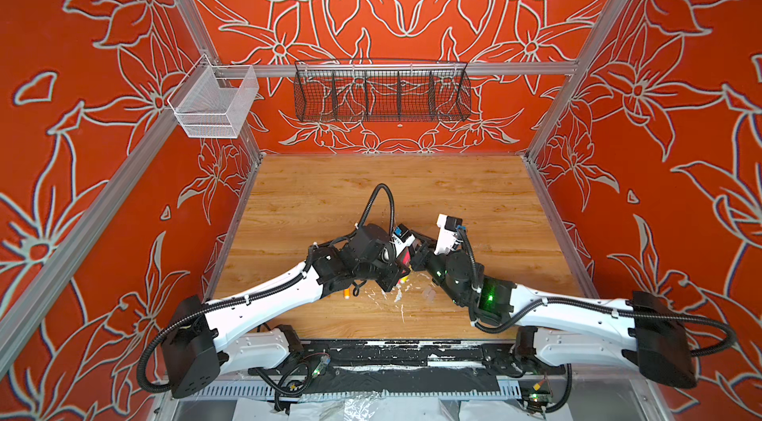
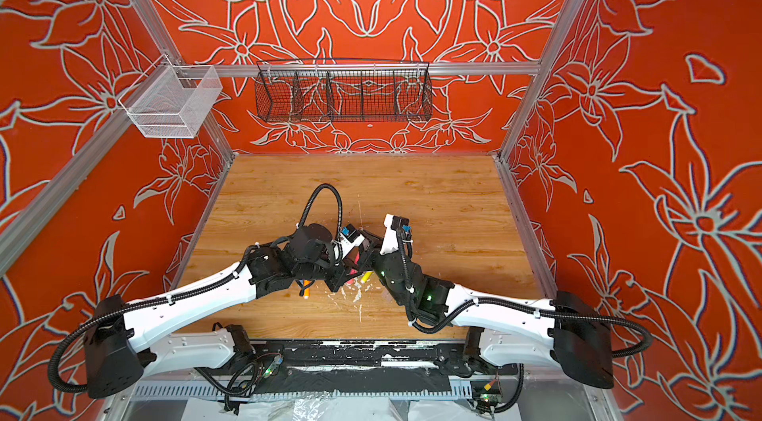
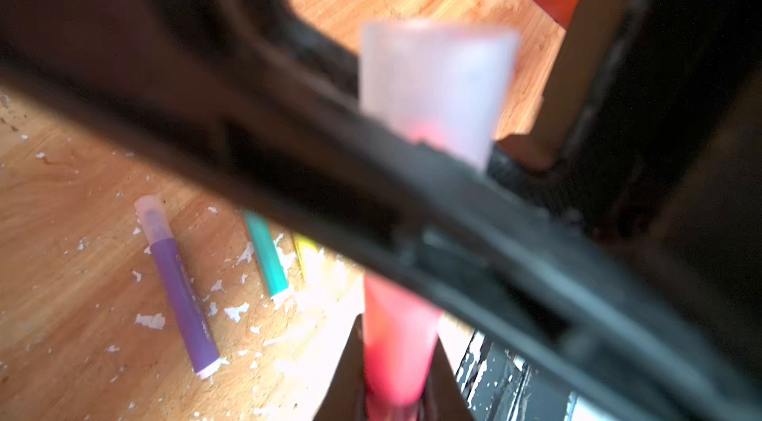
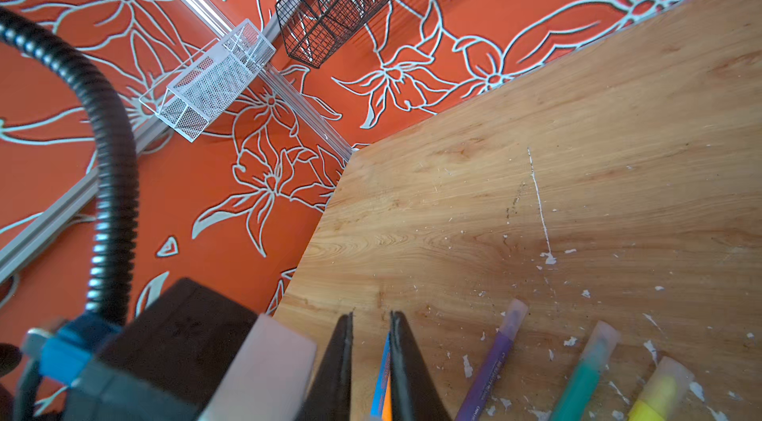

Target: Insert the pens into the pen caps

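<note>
Plainly clamped tight on the pink pen point(image 3: 396, 357) with the left gripper point(image 3: 399, 332), above the bench point(image 1: 474, 192) near the middle of its front edge. Topped on the far end with a clear pen cap point(image 3: 437, 85). Crossed just under that cap by one finger of the right gripper point(image 4: 371, 316), closed narrow, with no telling what sits between its fingers. Counting pens from the left: six, namely orange pen point(image 1: 347, 292) and blue pen point(image 4: 382, 365) lying together, pink in the grip, then purple pen point(image 3: 181, 287), green pen point(image 3: 266, 258) and yellow pen point(image 4: 659, 390) side by side on the bench just beside both grippers. Counting caps: four, seated on pink, purple, green and yellow; blue and orange too hidden to judge.
</note>
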